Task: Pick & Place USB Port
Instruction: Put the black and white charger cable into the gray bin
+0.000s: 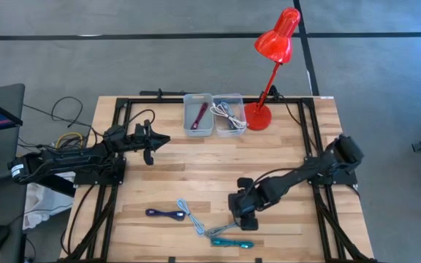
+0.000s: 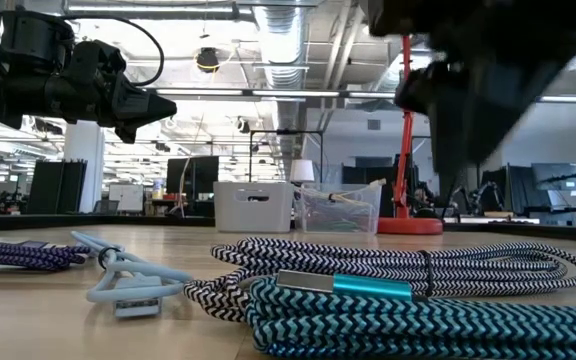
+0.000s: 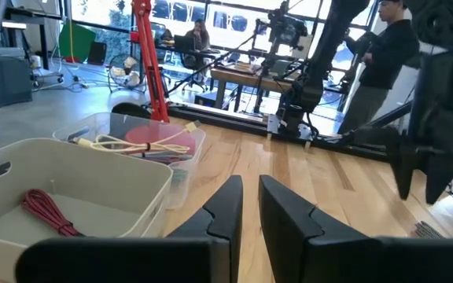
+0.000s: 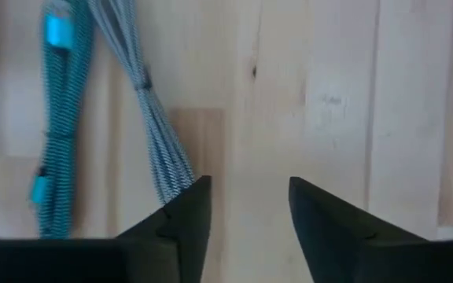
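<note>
Wooden planks are forming the top of the bench (image 1: 196, 183), where four bundled USB cables are lying along the near edge: a purple cable (image 1: 164, 213), a pale blue cable (image 1: 189, 214), a grey-and-white cable (image 1: 220, 229) and a teal cable (image 1: 232, 242). Two bins are sitting side by side at the far edge, a white bin (image 1: 198, 114) holding one dark red cable (image 1: 201, 113) and a clear bin (image 1: 229, 112) holding several cables, a cream one on top, with one red desk lamp (image 1: 272, 67) standing just beside them. Two dark arms are working over the surface. The right hand (image 1: 244, 219) is hanging low just beside the grey-and-white cable, its fingers (image 4: 181, 218) spread apart and gripping nothing, bare wood showing between them. The left hand (image 1: 162, 139) is hovering well apart from the cables, pointing toward the two bins, its fingers (image 3: 228, 206) drawn nearly together and holding nothing. Two people are visible in the room beyond.
</note>
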Controlling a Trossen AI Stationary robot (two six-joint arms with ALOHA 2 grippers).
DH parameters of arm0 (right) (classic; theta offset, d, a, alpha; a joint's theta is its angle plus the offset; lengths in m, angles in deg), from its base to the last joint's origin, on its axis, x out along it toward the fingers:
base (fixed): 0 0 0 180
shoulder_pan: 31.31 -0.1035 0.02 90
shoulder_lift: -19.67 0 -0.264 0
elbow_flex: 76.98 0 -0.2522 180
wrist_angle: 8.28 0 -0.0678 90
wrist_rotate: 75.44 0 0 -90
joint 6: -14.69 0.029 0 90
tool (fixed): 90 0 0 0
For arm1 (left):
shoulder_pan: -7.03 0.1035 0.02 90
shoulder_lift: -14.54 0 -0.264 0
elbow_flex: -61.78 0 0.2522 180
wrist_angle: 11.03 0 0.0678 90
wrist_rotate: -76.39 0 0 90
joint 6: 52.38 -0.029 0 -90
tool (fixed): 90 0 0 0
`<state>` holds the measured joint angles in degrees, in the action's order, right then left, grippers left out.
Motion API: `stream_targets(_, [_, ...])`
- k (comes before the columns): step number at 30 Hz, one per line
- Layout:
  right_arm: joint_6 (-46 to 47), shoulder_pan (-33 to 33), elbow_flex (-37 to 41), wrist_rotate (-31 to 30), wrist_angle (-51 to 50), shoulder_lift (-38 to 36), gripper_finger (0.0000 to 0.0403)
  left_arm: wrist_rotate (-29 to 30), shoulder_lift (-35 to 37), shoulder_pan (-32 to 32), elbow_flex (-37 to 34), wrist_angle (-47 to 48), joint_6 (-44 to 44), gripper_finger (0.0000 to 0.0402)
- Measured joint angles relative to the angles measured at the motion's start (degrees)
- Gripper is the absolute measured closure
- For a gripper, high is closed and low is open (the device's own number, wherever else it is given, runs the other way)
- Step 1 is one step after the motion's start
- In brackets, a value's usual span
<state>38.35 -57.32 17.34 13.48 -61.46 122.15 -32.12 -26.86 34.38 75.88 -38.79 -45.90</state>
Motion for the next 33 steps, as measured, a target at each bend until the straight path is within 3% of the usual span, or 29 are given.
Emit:
stream_targets(10, [3.29,-2.94,-0.01,6.02,3.59,6.23,0.0192,0.01,-0.01,0.00,0.00,-0.02,0.02,0.0357])
stream_targets(16, [2.82,-3.56,-0.10,5.70,5.92,7.93,0.0191,0.01,0.00,0.00,0.00,0.04,0.02,0.0357])
stream_targets(22, [2.79,-3.51,-0.02,6.14,5.22,9.36,0.0245,0.01,-0.36,0.00,-0.02,0.29,0.23,0.0357])
stream_targets(30, [1.03,-3.01,-0.09,6.97,5.63,9.50,0.0383,0.01,-0.61,0.00,-0.04,0.17,0.16,0.0357])
stream_targets(33, [-0.46,-2.69,-0.09,7.06,5.64,9.50,0.0389,0.01,-0.66,0.00,-0.04,0.13,0.09,0.0357])
